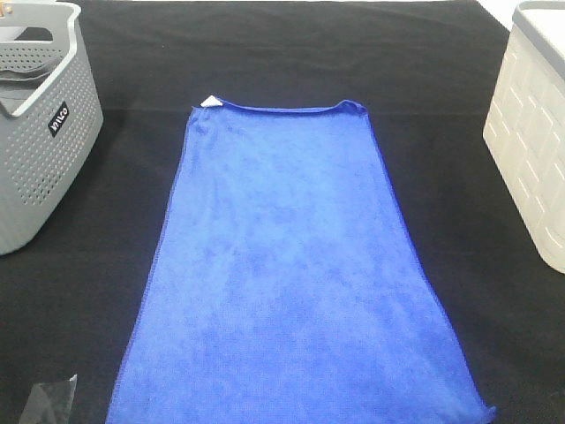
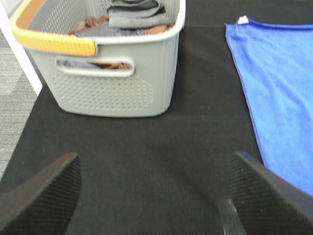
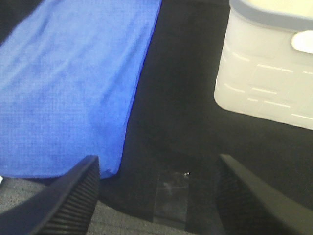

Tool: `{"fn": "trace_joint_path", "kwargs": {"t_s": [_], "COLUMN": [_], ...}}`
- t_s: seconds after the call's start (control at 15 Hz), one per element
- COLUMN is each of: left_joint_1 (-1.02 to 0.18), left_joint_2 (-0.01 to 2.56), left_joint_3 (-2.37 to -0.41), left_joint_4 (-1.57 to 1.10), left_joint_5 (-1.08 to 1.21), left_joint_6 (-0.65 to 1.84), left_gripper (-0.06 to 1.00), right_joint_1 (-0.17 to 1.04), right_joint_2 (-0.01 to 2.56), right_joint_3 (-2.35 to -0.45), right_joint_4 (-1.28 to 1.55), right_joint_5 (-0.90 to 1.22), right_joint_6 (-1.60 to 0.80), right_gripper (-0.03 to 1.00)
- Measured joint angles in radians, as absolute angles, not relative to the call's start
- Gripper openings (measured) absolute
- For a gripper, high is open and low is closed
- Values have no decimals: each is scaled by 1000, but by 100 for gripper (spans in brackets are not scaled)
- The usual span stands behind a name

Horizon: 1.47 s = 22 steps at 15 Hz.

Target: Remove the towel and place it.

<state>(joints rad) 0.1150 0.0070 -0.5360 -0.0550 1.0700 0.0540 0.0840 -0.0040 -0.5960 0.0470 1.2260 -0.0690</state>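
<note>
The royal-blue towel (image 1: 291, 265) lies spread flat on the black table cloth (image 1: 265, 53), its long side running from near to far, with a small white tag (image 1: 211, 102) at its far left corner. Neither gripper shows in the exterior high view. In the left wrist view my left gripper (image 2: 154, 196) stands open over bare black cloth, with the towel (image 2: 283, 88) off to one side and nothing between the fingers. My right gripper (image 3: 156, 196) is also open and empty, near the towel's (image 3: 73, 83) near right corner, not touching it.
A grey perforated basket (image 1: 40, 132) with folded clothes (image 2: 137, 14) inside stands at the left of the table. A white basket (image 1: 534, 141) stands at the right. A clear piece of tape (image 1: 48, 402) is stuck near the front left edge, and another tape strip (image 3: 171, 196) near the front right.
</note>
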Motion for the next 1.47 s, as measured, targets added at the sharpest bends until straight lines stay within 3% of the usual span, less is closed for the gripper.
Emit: {"fn": "trace_joint_path", "kwargs": {"t_s": [0.47, 1.47], "left_joint_1": [115, 91], "left_joint_2": [-5, -5], "left_joint_3": [-512, -512], "left_joint_4": [-85, -126], "left_joint_5": [1051, 1046], "left_joint_6": [66, 54], "left_gripper": [79, 79], "right_joint_1": [84, 21], "right_joint_2": [-4, -4], "right_joint_3": [-502, -501], "right_joint_4": [52, 52], "right_joint_5": [1070, 1068], "right_joint_6": [-91, -92], "right_gripper": [66, 66]}}
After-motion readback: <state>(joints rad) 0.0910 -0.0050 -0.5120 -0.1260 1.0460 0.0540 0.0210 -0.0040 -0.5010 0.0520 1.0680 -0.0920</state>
